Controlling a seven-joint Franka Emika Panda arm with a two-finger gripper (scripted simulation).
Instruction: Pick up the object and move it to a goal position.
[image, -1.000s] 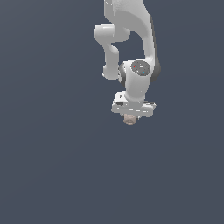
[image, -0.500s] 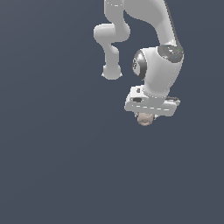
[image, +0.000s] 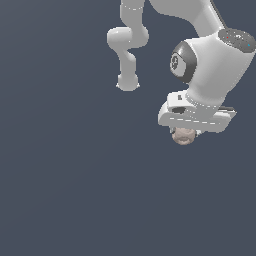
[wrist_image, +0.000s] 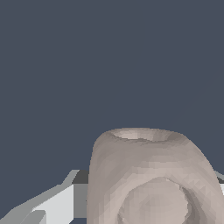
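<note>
Plain dark grey-blue space lies open all round the white pincer (image: 186, 131) and the lumpy pinkish-beige ball (image: 183, 136) beneath it. Only the robot's own white jointed arm (image: 129, 45), toward the exterior view's left and above, stands nearby.

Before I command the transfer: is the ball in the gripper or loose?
In the gripper: the ball sits tucked directly under the hand.

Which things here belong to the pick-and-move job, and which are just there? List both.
Part of the job:
- the pinkish-beige ball, seen close up in the wrist view
- the gripper, holding the ball under the white hand

Just there:
- nothing else lies about; only the plain dark grey background and the arm's white joints
</note>
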